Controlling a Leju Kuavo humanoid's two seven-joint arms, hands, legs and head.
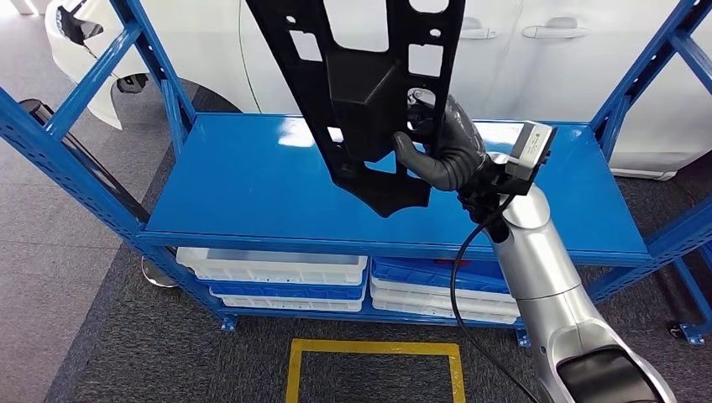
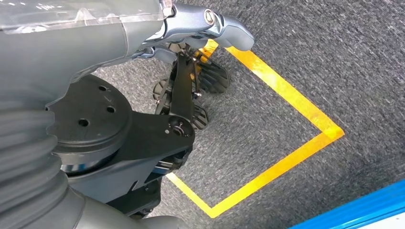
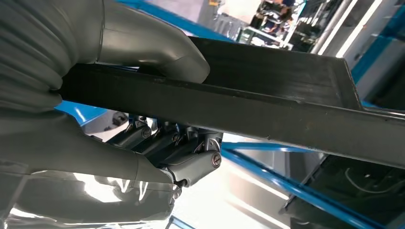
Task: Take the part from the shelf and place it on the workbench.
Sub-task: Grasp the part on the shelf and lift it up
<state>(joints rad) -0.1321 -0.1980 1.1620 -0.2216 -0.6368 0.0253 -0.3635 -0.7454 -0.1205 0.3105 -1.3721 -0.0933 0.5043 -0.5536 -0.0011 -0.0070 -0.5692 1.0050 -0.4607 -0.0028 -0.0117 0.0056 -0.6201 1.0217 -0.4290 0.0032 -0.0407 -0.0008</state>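
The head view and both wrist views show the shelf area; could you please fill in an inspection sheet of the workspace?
Surface: glossy blue metal shelf board, bare under the raised part.
Job's things: flat black plastic part with cut-outs, lifted above the shelf.
Clutter: stacked white and blue plastic trays on the lower level.
Hands: right hand grips the part's right edge; left hand hangs over the floor, holding nothing.
Cables: black cable looping beside the right forearm.
Surroundings: white car behind the rack; yellow tape square on grey carpet.
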